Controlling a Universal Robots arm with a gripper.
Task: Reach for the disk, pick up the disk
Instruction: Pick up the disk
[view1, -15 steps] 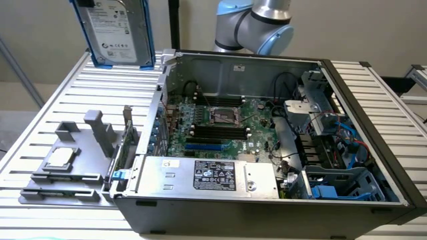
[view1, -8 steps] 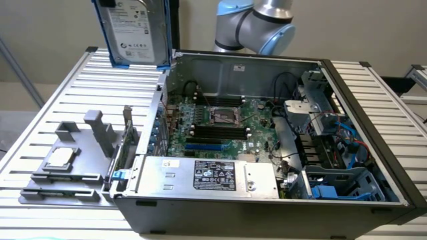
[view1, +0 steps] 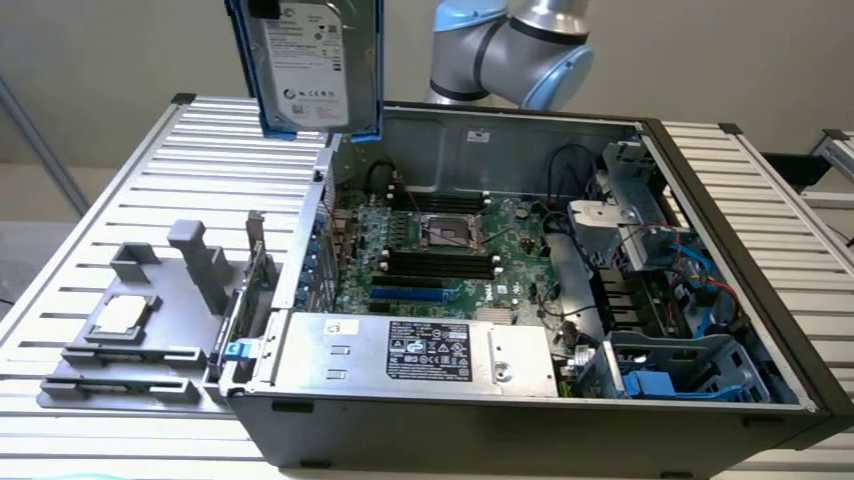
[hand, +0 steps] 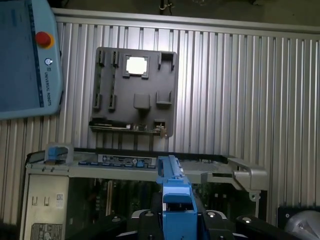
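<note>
The disk (view1: 310, 62) hangs upright at the upper left of the exterior view, clear above the open computer case (view1: 721, 300) — already lifted out. The gripper (hand: 176, 220) clamps its blue rail edge-on, so the drive dangles vertically.

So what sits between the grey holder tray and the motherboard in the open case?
In the exterior view, the case's side wall with a row of upright cards stands between the grey holder tray and the motherboard.
</note>
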